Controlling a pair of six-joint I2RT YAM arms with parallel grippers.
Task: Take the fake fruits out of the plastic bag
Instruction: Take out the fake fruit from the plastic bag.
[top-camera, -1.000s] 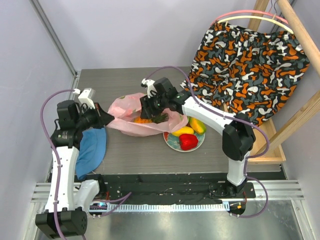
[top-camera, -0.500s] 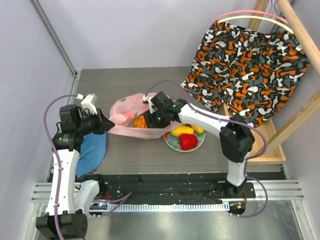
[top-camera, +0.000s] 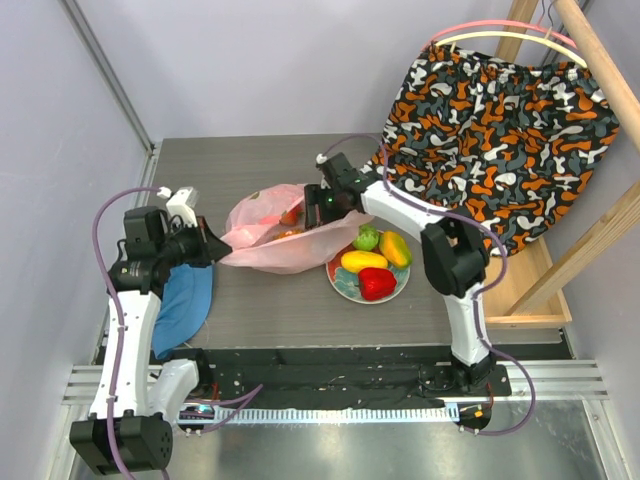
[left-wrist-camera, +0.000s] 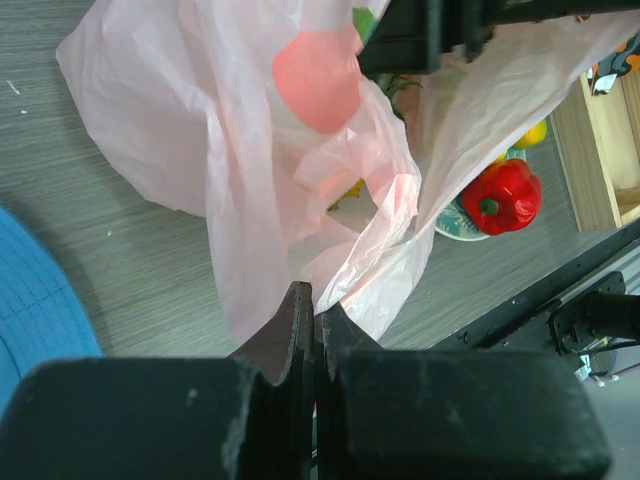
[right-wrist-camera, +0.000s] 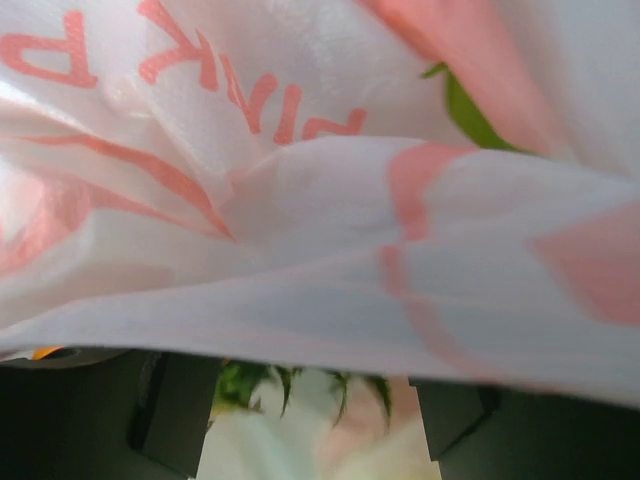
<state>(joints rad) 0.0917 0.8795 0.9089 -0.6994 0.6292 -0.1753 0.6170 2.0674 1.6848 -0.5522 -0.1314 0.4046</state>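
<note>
My left gripper (left-wrist-camera: 315, 320) pinches the plastic bag (top-camera: 262, 245) edge tight. The right gripper (top-camera: 315, 207) reaches into its mouth, jaws spread (gripping nothing) — pineapple (right-wrist-camera: 290, 385) crown between them. Next I'd close and lift.

The left arm is bending at the elbow and reaching right from the near-left side. The left gripper (left-wrist-camera: 313, 312) is pinching the bag (left-wrist-camera: 250, 150) edge, jaws pressed together. The right arm is stretching far and left, wrist tipping down. The right gripper (top-camera: 312, 206) is holding its fingers (right-wrist-camera: 172, 408) wide apart.
</note>
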